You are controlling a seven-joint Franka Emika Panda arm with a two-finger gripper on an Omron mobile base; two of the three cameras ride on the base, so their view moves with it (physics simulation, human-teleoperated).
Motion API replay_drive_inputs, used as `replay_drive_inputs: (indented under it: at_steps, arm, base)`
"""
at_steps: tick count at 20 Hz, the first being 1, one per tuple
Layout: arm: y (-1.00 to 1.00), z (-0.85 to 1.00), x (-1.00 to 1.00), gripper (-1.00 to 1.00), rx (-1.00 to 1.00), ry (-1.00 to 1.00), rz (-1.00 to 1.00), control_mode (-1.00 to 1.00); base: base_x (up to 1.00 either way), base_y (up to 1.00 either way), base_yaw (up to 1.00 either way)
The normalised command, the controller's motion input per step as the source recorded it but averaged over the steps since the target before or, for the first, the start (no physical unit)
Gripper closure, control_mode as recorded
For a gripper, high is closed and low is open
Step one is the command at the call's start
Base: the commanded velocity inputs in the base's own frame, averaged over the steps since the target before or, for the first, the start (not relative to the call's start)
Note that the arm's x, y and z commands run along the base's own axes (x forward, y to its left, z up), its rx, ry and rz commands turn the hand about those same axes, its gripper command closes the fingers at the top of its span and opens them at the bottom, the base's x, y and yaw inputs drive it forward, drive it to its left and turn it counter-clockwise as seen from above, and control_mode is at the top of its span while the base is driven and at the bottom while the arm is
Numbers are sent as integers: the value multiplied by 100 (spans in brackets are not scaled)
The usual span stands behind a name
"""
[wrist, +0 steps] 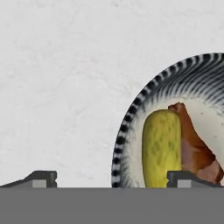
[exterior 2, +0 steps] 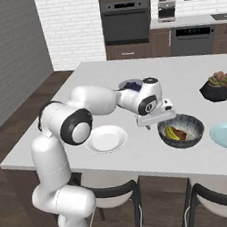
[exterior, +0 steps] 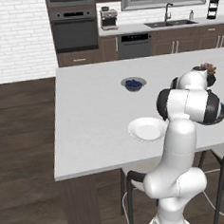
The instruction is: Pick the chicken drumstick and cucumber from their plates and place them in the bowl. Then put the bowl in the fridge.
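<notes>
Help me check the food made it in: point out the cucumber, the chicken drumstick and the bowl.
cucumber (wrist: pixel 161 148), hand view, middle of its yellow-green body.
chicken drumstick (wrist: pixel 194 151), hand view, its reddish-brown meat beside the cucumber.
bowl (exterior 2: pixel 196 123), right base view, its dark speckled far rim.

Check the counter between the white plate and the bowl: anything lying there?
Bare counter between white plate and bowl in the right base view; the gripper hangs above it.
</notes>
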Motion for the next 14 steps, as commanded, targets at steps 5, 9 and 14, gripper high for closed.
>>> replay_drive_inputs:
  at_steps: [5,9,14]
  arm:
    - [0,-26,23,-100,0,0,0,-100]
    - [-12,-23,19,-100,0,0,0,-100]
    - [-19,-18,6,-100,0,0,0,-100]
  base:
    - [0,0,0]
    - [0,0,0]
    - [0,0,0]
